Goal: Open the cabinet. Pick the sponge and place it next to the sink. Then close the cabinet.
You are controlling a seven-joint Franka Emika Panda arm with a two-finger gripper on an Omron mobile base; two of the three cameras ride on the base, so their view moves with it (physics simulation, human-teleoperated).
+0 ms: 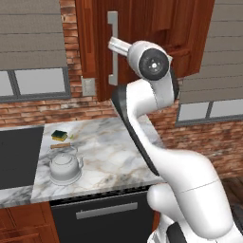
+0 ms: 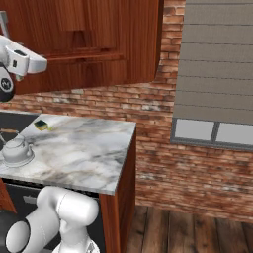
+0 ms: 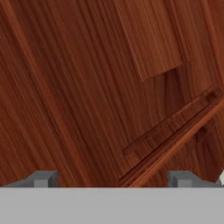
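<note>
Hand view: hand (image 3: pixel 113 179) spread wide, nothing held, facing cabinet (image 3: pixel 87 87) wood; left base view shows sponge (image 1: pixel 59 135) near the surface's (image 1: pixel 118 156) back edge.

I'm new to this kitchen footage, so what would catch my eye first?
The big white robot arm rises up to the reddish-brown wall cabinet, its open fingers close to the panelled wood. Below, on the marble counter, a silver kettle stands near the front, and a small yellow-and-green sponge lies behind it, right beside the dark sink.
</note>
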